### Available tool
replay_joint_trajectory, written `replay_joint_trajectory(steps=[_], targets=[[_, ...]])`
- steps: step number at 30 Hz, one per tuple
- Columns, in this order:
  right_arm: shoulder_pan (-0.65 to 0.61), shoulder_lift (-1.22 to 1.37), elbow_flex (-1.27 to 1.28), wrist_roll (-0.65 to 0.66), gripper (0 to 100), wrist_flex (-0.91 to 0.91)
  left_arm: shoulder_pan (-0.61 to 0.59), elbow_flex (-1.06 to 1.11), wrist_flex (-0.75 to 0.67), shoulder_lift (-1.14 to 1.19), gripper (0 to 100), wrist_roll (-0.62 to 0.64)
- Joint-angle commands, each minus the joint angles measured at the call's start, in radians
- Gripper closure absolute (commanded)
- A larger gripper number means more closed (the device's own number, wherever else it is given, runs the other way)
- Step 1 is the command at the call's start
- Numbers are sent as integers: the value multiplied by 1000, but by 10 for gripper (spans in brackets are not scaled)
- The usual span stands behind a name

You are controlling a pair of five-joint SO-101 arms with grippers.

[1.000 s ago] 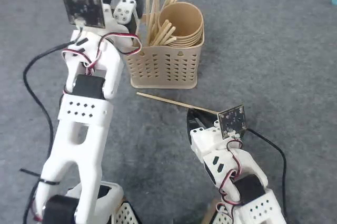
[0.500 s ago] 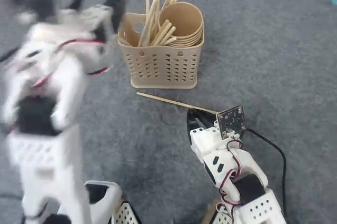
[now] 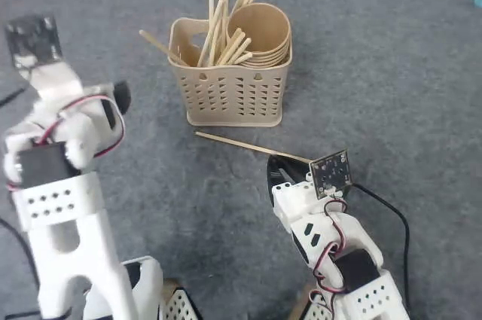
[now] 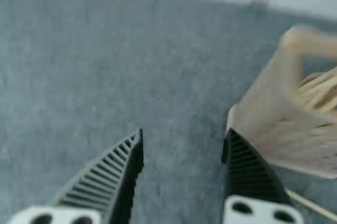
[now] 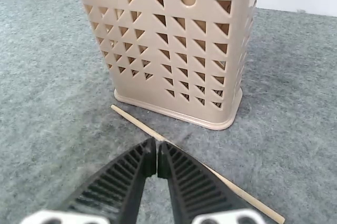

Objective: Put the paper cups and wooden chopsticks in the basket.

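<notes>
The beige basket (image 3: 233, 90) stands at the back middle of the grey mat. It holds a stack of paper cups (image 3: 267, 30) and several wooden chopsticks (image 3: 222, 26), one of them leaning out over its left corner (image 3: 154, 40). A single chopstick (image 3: 248, 144) lies flat on the mat in front of the basket. My right gripper (image 5: 156, 144) is shut, low over the mat, and this chopstick (image 5: 131, 120) runs just under its tips. My left gripper (image 4: 184, 139) is open and holds nothing. It hovers left of the basket (image 4: 279, 124).
The left arm (image 3: 60, 154) stands tall at the left edge of the mat. The right arm (image 3: 331, 245) is low at the front right, and its black cable (image 3: 395, 218) trails to the right. Bare mat lies right of the basket.
My left arm swung from above the basket back to the left and front, gripper still open. One chopstick now leans out of the basket's left corner. The right arm has not moved.
</notes>
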Motion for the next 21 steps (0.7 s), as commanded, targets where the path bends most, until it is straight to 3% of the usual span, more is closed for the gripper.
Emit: replay_joint_trajectory(steps=[1,5,11,21], targets=[[10,13,20,21,964,-12,-32,186,-140,-25,765,84],[7,13,20,48,964,-8,-26,424,-387,-23,765,137],[4,13,20,48,964,-5,-20,769,-924,-23,765,132],[2,13,-38,46,964,93,107,737,-750,-25,765,130]])
